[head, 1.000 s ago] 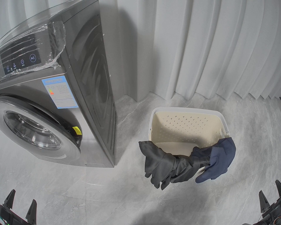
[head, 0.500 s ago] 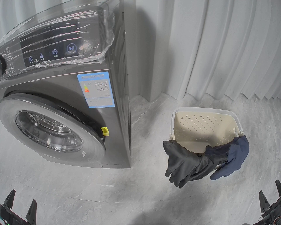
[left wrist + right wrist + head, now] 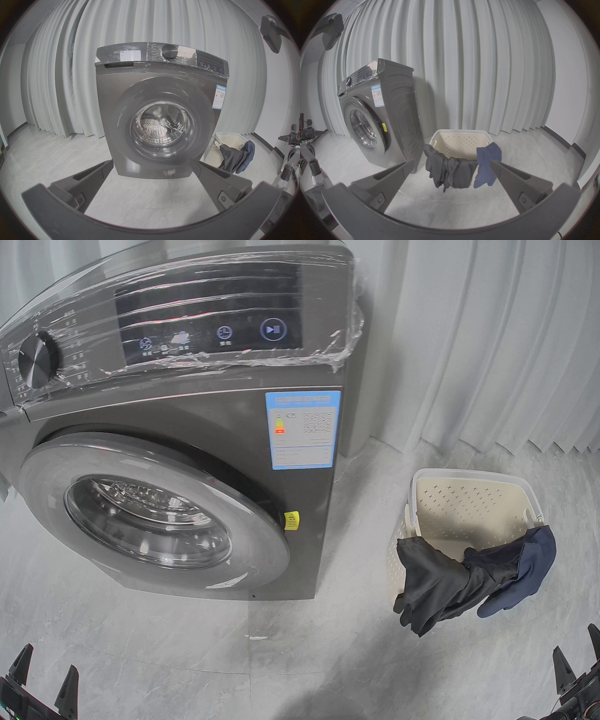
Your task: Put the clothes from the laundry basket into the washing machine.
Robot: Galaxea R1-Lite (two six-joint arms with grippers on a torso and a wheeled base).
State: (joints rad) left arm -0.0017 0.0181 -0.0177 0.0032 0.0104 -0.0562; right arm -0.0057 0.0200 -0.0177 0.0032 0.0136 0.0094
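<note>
Clothes [image 3: 450,580] hang over the laundry basket [image 3: 475,480] rim, beside the washing machine [image 3: 206,421], whose door [image 3: 156,521] looks slightly ajar. Left claw [image 3: 44,674] and right claw [image 3: 578,655] gape wide, empty. Pulling the draped cloth may tip the basket.

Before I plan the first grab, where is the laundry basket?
In the head view the laundry basket stands to the robot's right, just beside the washing machine, with dark clothes draped over its near rim.

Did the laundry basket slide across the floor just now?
No. The laundry basket still sits right of the washing machine, by the curtain; the whole view shifted together, so the camera moved.
</note>
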